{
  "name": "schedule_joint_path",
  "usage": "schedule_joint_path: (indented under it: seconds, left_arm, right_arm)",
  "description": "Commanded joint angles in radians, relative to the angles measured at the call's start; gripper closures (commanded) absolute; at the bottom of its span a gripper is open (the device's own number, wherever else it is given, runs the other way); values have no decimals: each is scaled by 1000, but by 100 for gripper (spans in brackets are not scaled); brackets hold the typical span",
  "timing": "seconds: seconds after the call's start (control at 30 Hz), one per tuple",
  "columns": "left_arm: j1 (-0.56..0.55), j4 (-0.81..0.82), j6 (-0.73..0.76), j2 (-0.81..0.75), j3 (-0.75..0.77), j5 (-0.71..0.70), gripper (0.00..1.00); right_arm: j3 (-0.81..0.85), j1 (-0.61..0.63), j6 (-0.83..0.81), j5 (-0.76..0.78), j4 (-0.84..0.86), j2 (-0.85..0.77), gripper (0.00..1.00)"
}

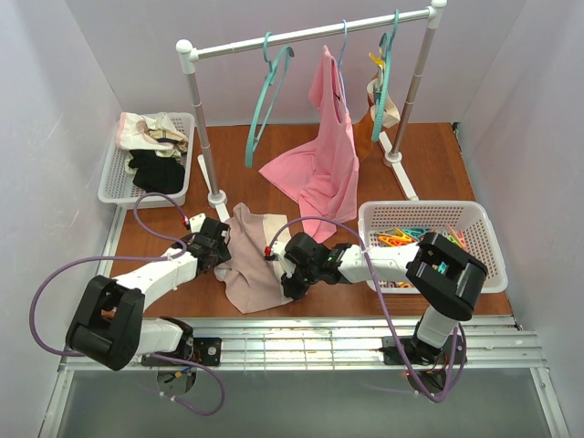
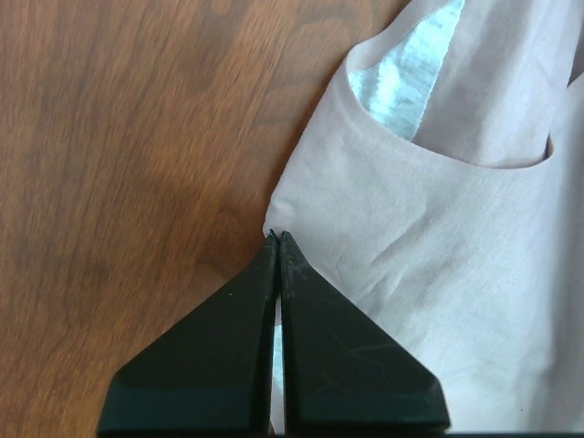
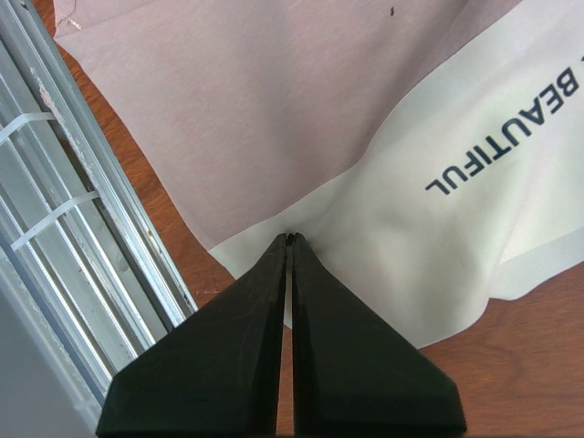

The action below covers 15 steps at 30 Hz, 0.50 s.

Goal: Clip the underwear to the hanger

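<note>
The pale pink-beige underwear (image 1: 248,265) lies flat on the wooden table between my two grippers. It also shows in the left wrist view (image 2: 438,246) and in the right wrist view (image 3: 274,109), where its cream-white band (image 3: 438,255) carries dark print. My left gripper (image 1: 224,255) (image 2: 276,237) is shut on the underwear's left edge. My right gripper (image 1: 286,275) (image 3: 292,239) is shut on the cream band, and the fabric puckers at the tips. The large teal hanger (image 1: 269,96) hangs empty on the rack at the back, apart from both grippers.
A bright pink top (image 1: 324,155) on a thin blue hanger and a teal hanger with a yellow clip (image 1: 383,78) share the white rack (image 1: 301,38). A white basket (image 1: 365,214) of pegs stands at right, a basket (image 1: 109,182) of clothes at back left. A metal rail (image 3: 55,228) edges the table.
</note>
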Motion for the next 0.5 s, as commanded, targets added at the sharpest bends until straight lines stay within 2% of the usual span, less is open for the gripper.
schedule_joint_path:
  seconds: [0.0,0.17,0.33,0.47]
  left_arm:
    - [4,-42,-15,-49,-10,3,100]
    - [3,-148,-29,-141,24,-20,100]
    - [-2,-257,-96,-301,25,-23,100]
    - [-3,-329,-144,-313,71,-54,100]
  right_arm:
    - [-7,10,2,8,-64,0,99]
    - [-2,14,-3,-1,-72,5,99]
    - [24,28,-20,-9,-84,32,99]
    - [53,50,-36,-20,-106,51,99]
